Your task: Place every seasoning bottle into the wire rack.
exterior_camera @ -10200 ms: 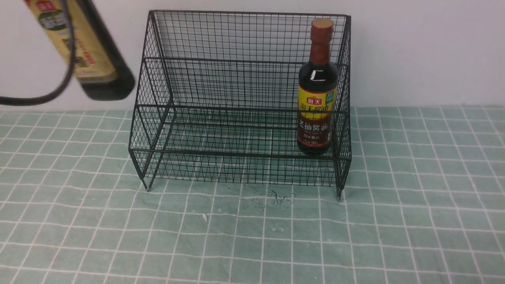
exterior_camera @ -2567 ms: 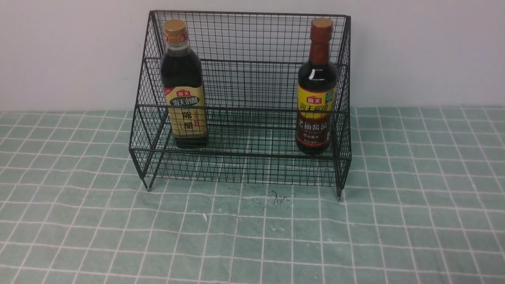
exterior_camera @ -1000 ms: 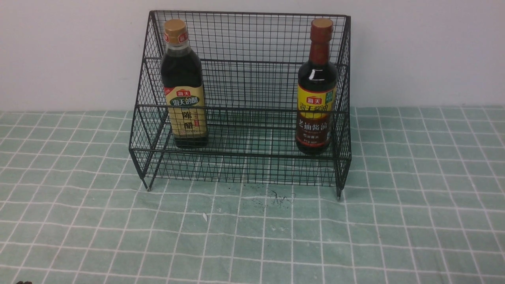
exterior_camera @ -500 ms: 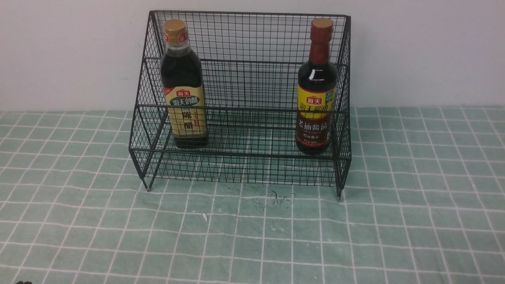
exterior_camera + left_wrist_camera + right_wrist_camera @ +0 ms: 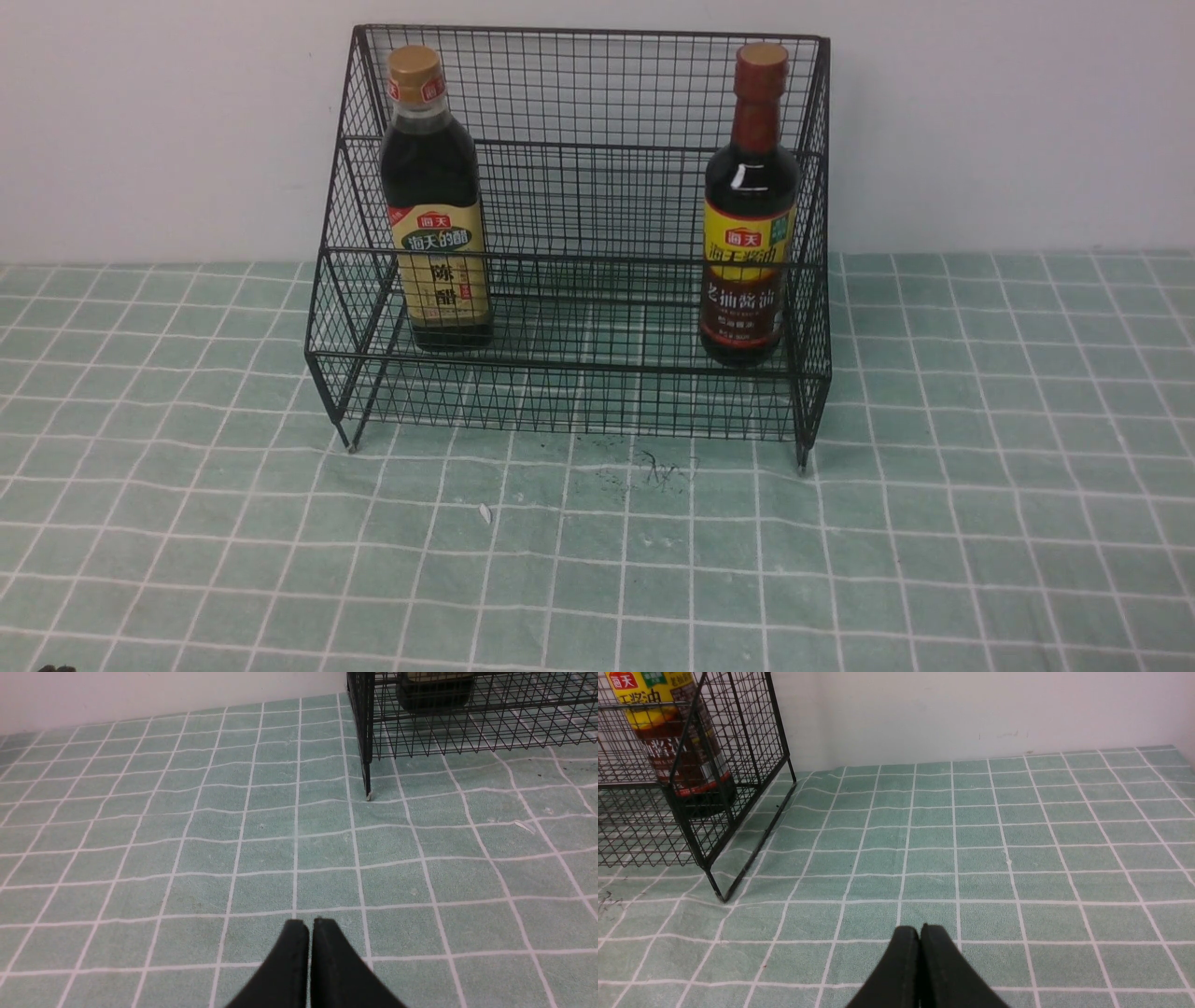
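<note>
The black wire rack stands at the back of the table against the wall. The gold-capped bottle with the beige label stands upright at the left end of its lower tier. The long-necked bottle with the red-brown cap stands upright at the right end. My left gripper is shut and empty, low over the cloth, well short of the rack's left front leg. My right gripper is shut and empty, off the rack's right side, where the long-necked bottle shows through the mesh.
A green cloth with a white grid covers the table. A white wall rises right behind the rack. Dark specks and a small white scrap lie on the cloth before the rack.
Ten seconds ago my left gripper held the gold-capped bottle up at the upper left; it now stands in the rack. Over the last second nothing has moved.
</note>
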Motion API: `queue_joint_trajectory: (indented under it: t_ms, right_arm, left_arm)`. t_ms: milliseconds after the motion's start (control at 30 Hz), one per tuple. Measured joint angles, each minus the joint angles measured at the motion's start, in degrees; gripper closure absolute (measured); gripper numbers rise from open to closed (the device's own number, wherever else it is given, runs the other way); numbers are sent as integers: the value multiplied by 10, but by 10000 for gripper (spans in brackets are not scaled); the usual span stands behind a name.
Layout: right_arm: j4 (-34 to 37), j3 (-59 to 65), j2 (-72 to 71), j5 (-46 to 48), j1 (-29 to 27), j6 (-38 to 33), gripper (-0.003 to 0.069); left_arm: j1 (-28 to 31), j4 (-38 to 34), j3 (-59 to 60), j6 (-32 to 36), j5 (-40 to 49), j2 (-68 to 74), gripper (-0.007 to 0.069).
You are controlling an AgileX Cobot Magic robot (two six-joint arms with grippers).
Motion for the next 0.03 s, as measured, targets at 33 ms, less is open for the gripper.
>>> queue_joint_trajectory:
  t_ms: [33]
  right_arm:
    - [0, 0, 0, 0, 0, 0, 673]
  left_arm:
    - [0, 0, 0, 0, 0, 0, 631]
